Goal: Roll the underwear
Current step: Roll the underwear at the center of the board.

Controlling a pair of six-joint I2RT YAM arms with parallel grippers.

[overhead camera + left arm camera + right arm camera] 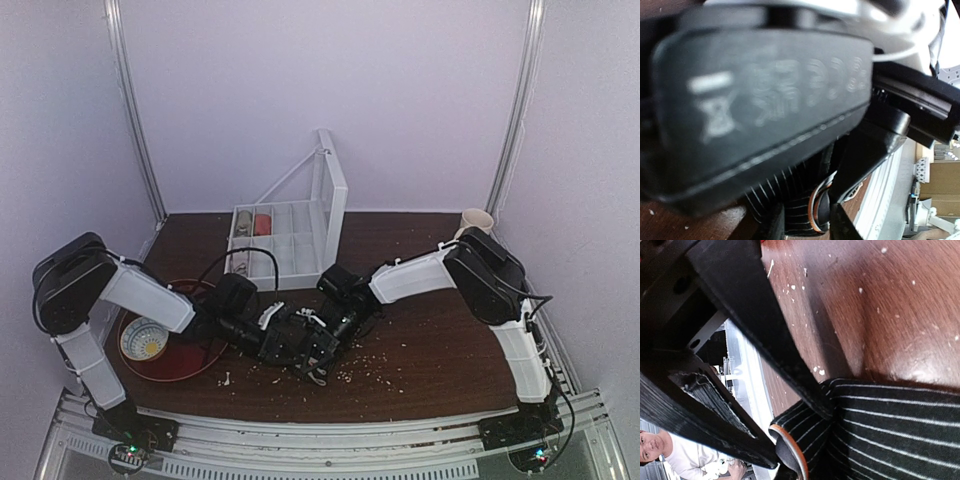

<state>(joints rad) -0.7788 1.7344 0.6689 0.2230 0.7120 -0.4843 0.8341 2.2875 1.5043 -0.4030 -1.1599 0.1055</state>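
Observation:
The underwear [303,352] is a bunched black pinstriped bundle at the table's front middle. Both grippers meet on it. My left gripper [288,342] reaches in from the left. In the left wrist view its jaws [807,222] are closed on the striped fabric [790,200], beside the orange-and-white hem [816,202]. The blurred body of the right gripper [760,105] fills most of that view. My right gripper [322,333] comes from the right. Its jaws [797,437] grip a folded corner of the underwear [880,430] with the hem [792,447] between the fingers.
A red tray [185,362] holding a white bowl [143,340] sits at the left, under the left arm. A clear compartment box [285,240] with a raised lid stands at the back. A pale cup [476,220] is back right. Crumbs [385,358] litter the brown table.

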